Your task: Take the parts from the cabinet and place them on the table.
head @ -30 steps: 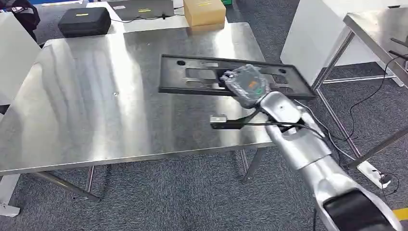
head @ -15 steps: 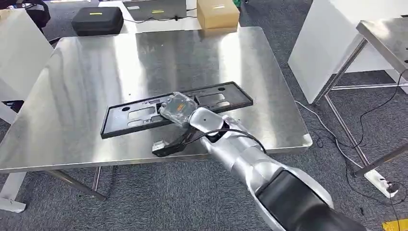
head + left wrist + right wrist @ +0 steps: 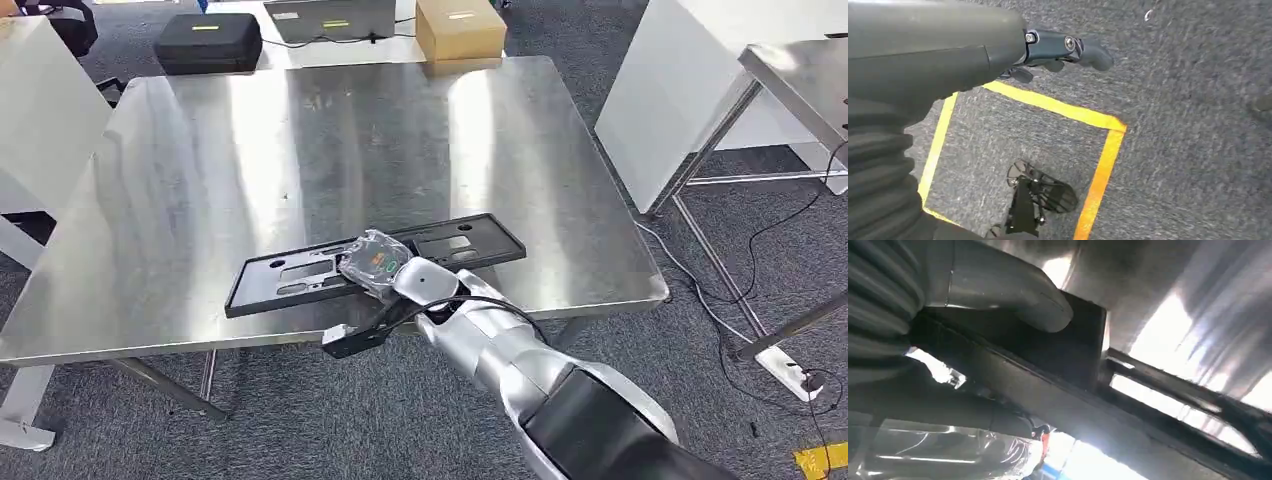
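Now, the frame [image 3: 375, 262] in our right hand [image 3: 372, 262], low over the worktop [image 3: 300, 140].
Our thumb [image 3: 1013, 292] and fingers pinch its middle bar; its long axis runs side to side along the near edge, so we judge release is next. Our left hand [image 3: 1058, 47] hangs by the floor, fingers loosely curled, holding nothing.

Right hand [image 3: 372, 262] grips — left hand [image 3: 1058, 50] hangs, fingers curled.
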Controlling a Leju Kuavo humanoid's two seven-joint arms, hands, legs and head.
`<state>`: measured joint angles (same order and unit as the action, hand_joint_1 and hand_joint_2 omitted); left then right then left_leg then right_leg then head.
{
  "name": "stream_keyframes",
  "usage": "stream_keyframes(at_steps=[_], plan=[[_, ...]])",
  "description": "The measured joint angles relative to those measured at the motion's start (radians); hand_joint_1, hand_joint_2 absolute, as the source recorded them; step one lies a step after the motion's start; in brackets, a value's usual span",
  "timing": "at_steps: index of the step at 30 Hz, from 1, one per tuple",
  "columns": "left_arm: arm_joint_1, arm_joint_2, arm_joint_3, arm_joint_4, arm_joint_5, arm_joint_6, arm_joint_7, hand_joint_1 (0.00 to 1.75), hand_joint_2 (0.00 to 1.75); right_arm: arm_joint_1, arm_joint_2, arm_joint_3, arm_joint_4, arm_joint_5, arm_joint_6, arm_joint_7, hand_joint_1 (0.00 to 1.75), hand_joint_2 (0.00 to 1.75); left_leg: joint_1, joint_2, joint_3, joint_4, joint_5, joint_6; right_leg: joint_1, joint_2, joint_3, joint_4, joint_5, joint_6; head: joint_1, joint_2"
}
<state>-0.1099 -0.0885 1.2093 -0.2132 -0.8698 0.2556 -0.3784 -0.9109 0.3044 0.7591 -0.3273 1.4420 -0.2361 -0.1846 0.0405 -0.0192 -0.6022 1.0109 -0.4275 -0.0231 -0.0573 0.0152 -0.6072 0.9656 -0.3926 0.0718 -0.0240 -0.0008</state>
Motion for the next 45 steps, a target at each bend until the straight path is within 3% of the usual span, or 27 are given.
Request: stream_keyframes(at_steps=[1,2,4,5,6,7,8,9,10,11,12,13,16,17,18,21,22,23,24,26,27,28,29,30,35,40,45], plan=[[0.000,0.000,0.000,0.000,0.000,-0.001,0.004,0.00,1.75,0.003,-0.002,0.000,0.002,0.000,0.000,0.002,1.75,1.75,-0.008,0.000,0.002,-0.006,0.005,0.014,-0.002,0.000,0.004,-0.008,0.003,0.013,-0.001,0.000],[0.000,0.002,0.000,0.000,0.002,-0.001,0.010,0.00,1.75,0.007,-0.005,-0.001,0.004,0.000,0.000,0.007,1.75,1.75,-0.003,0.003,0.008,-0.018,0.015,0.034,-0.008,-0.006,-0.009,0.006,-0.005,0.012,0.001,0.000],[0.000,0.001,0.000,0.000,0.006,-0.002,0.017,0.00,1.75,0.008,-0.007,-0.001,0.007,0.000,0.000,0.012,1.75,1.75,-0.016,0.006,0.006,-0.019,0.018,0.059,0.001,-0.012,-0.068,0.133,-0.073,-0.014,0.003,0.000],[0.000,0.002,0.000,0.000,0.011,-0.002,0.020,0.00,1.75,0.012,-0.010,-0.002,0.010,0.000,0.000,0.015,1.75,1.75,-0.024,0.006,0.005,-0.019,0.018,0.066,0.008,-0.012,-0.116,0.235,-0.112,-0.025,0.004,0.000],[0.000,0.002,0.000,0.000,0.014,-0.002,0.021,0.00,1.75,0.018,-0.014,-0.002,0.014,0.000,0.000,0.018,1.75,1.75,-0.032,0.006,0.004,-0.019,0.018,0.073,0.011,-0.011,-0.155,0.315,-0.138,-0.030,0.004,0.000],[0.001,0.002,0.001,0.000,0.016,-0.002,0.023,0.00,1.75,0.023,-0.018,-0.002,0.016,0.010,-0.006,0.034,1.75,1.75,-0.041,0.004,0.004,-0.019,0.018,0.077,0.023,-0.012,-0.176,0.357,-0.146,-0.031,0.004,0.000],[0.001,0.002,0.002,0.000,0.019,0.000,0.024,0.00,1.75,0.026,-0.020,-0.002,0.018,0.023,-0.014,0.054,1.75,1.75,-0.050,0.003,0.005,-0.019,0.018,0.081,0.031,-0.011,-0.173,0.346,-0.138,-0.032,0.004,0.000],[0.001,0.002,0.003,0.000,0.025,0.002,0.028,0.00,1.75,0.027,-0.022,-0.002,0.019,0.037,-0.038,0.088,1.75,1.75,-0.060,0.001,0.005,-0.019,0.019,0.086,0.045,-0.011,-0.141,0.285,-0.113,-0.038,0.004,0.000],[0.001,0.002,0.004,0.000,0.029,0.006,0.028,0.00,1.75,0.026,-0.024,-0.005,0.019,0.049,-0.065,0.136,1.75,1.75,-0.072,-0.001,0.005,-0.019,0.019,0.088,0.058,-0.011,-0.089,0.185,-0.078,-0.047,0.004,0.000],[0.001,0.001,0.006,0.000,0.034,0.008,0.029,0.00,1.75,0.022,-0.026,-0.010,0.019,0.059,-0.093,0.172,1.75,1.75,-0.077,-0.002,0.006,-0.019,0.019,0.091,0.072,-0.011,-0.042,0.097,-0.053,-0.063,0.004,0.000],[0.001,-0.005,0.009,0.001,0.035,0.008,0.028,0.00,1.75,0.014,-0.031,-0.020,0.019,0.068,-0.113,0.196,1.75,1.75,-0.081,-0.003,0.004,-0.018,0.018,0.091,0.087,-0.010,0.000,0.026,-0.040,-0.087,0.002,0.000],[0.001,-0.003,0.011,0.000,0.036,0.010,0.029,0.00,1.75,0.004,-0.035,-0.032,0.019,0.076,-0.127,0.217,1.75,1.75,-0.091,-0.004,0.001,-0.014,0.016,0.092,0.075,-0.007,0.006,0.017,-0.027,-0.094,0.000,0.000],[0.003,-0.002,0.018,0.000,0.043,0.026,0.032,0.00,1.75,-0.011,-0.060,-0.073,0.018,0.106,-0.143,0.272,1.75,1.75,-0.085,-0.005,0.001,-0.012,0.015,0.090,0.073,-0.007,0.013,0.004,-0.020,-0.101,0.004,0.000],[0.004,0.007,0.020,-0.003,0.045,0.029,0.033,0.00,1.75,-0.015,-0.066,-0.087,0.015,0.108,-0.143,0.289,1.75,1.75,-0.083,-0.004,-0.002,-0.003,0.007,0.085,0.053,-0.010,0.025,-0.009,-0.012,-0.104,0.005,0.000],[0.006,0.004,0.025,-0.001,0.046,0.029,0.034,0.00,1.75,-0.022,-0.076,-0.097,0.015,0.108,-0.143,0.302,1.75,1.75,-0.081,0.001,-0.011,0.027,-0.016,0.071,0.050,-0.011,0.028,-0.012,-0.011,-0.108,0.002,0.000],[0.006,0.009,0.033,-0.001,0.048,0.024,0.036,0.00,1.75,-0.033,-0.104,-0.118,0.015,0.109,-0.143,0.320,1.75,1.75,-0.044,0.008,-0.116,0.246,-0.123,0.035,0.045,-0.011,0.030,-0.011,-0.012,-0.107,0.002,0.000],[0.006,0.011,0.034,-0.001,0.049,0.021,0.038,0.00,1.75,-0.031,-0.113,-0.126,0.015,0.109,-0.143,0.321,1.75,1.75,-0.033,0.012,-0.140,0.290,-0.132,0.025,0.042,-0.011,0.030,-0.011,-0.012,-0.107,0.002,0.000],[0.007,0.012,0.034,-0.001,0.049,0.016,0.039,0.00,1.75,-0.027,-0.124,-0.136,0.016,0.109,-0.143,0.321,1.75,1.75,-0.020,0.016,-0.145,0.291,-0.118,0.014,0.037,-0.011,0.030,-0.010,-0.014,-0.102,0.002,0.000],[0.007,0.014,0.035,-0.001,0.051,0.014,0.038,0.00,1.75,-0.024,-0.132,-0.143,0.016,0.109,-0.142,0.322,1.75,1.75,-0.009,0.018,-0.124,0.244,-0.083,0.003,0.032,-0.011,0.030,-0.007,-0.016,-0.097,0.002,0.000],[0.007,0.020,0.036,-0.001,0.053,0.008,0.037,0.00,1.75,-0.024,-0.148,-0.161,0.016,0.109,-0.142,0.322,1.75,1.75,0.011,0.024,-0.022,0.049,0.016,-0.017,0.018,-0.009,0.031,0.008,-0.027,-0.078,0.002,0.000],[0.006,0.020,0.036,-0.001,0.053,0.006,0.037,0.00,1.75,-0.024,-0.152,-0.165,0.016,0.109,-0.142,0.322,1.75,1.75,0.011,0.021,0.001,0.008,0.001,-0.028,0.018,-0.009,0.029,0.013,-0.032,-0.068,0.002,0.000],[0.006,0.020,0.037,-0.001,0.053,0.005,0.037,0.00,1.75,-0.025,-0.158,-0.170,0.015,0.109,-0.142,0.322,1.75,1.75,-0.002,0.009,0.000,0.005,-0.001,-0.013,0.028,-0.008,0.024,0.016,-0.033,-0.055,-0.004,0.000],[0.006,0.021,0.037,-0.001,0.053,0.005,0.037,0.00,1.75,-0.024,-0.161,-0.174,0.015,0.109,-0.142,0.322,1.75,1.75,-0.004,0.010,-0.002,0.007,0.001,0.001,0.030,-0.007,0.023,0.015,-0.031,-0.047,-0.002,0.000],[0.005,0.021,0.038,-0.001,0.053,0.005,0.037,0.00,1.75,-0.023,-0.166,-0.178,0.016,0.109,-0.142,0.322,1.75,1.75,-0.002,0.009,-0.004,0.003,0.006,0.006,0.038,-0.007,0.022,0.020,-0.034,-0.055,-0.001,0.000],[0.006,0.021,0.042,-0.001,0.053,0.005,0.037,0.00,1.75,-0.023,-0.179,-0.188,0.016,0.110,-0.142,0.322,1.75,1.75,-0.024,0.002,-0.012,0.003,0.010,0.027,0.029,-0.012,0.019,0.006,-0.025,-0.043,-0.002,0.000],[0.006,0.021,0.042,-0.001,0.053,0.004,0.034,0.00,1.75,-0.023,-0.184,-0.190,0.016,0.109,-0.141,0.322,1.75,1.75,-0.030,0.002,-0.016,0.004,0.011,0.038,0.024,-0.012,0.019,-0.001,-0.019,-0.033,-0.002,0.000],[0.006,0.021,0.042,-0.001,0.049,-0.008,0.018,0.00,1.75,-0.005,-0.203,-0.221,0.016,0.108,-0.140,0.319,1.75,1.75,-0.031,0.002,-0.017,0.004,0.013,0.041,0.023,-0.013,0.018,-0.002,-0.016,-0.028,-0.002,0.000]])
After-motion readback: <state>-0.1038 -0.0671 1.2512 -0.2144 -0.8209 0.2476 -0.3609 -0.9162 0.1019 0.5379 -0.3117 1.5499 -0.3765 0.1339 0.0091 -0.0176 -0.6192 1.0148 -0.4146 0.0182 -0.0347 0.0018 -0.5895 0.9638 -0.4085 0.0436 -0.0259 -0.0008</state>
